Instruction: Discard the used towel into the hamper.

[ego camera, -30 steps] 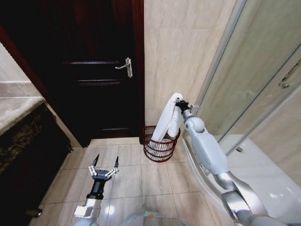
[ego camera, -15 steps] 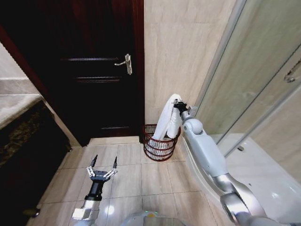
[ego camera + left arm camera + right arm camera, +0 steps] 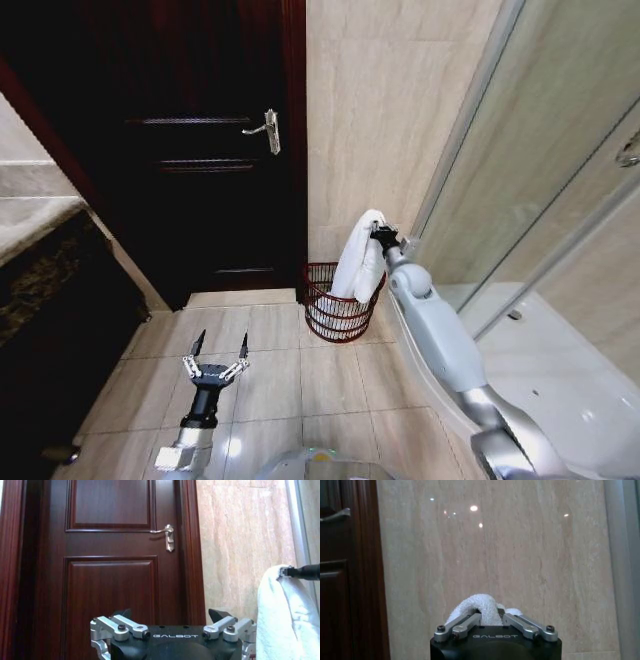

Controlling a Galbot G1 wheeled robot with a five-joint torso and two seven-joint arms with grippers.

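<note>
1. Low in the frame's lower left, the left gripper [image 3: 214,362] hangs over the tiled floor [image 3: 270,385], fingers spread wide and empty.
2. At centre, the right gripper [image 3: 381,236] pinches the top of a white towel [image 3: 358,265], which drapes down into the basket.
3. The hamper [image 3: 335,312] stands on the floor by the beige wall [image 3: 385,110], just right of the dark door [image 3: 200,150].
</note>
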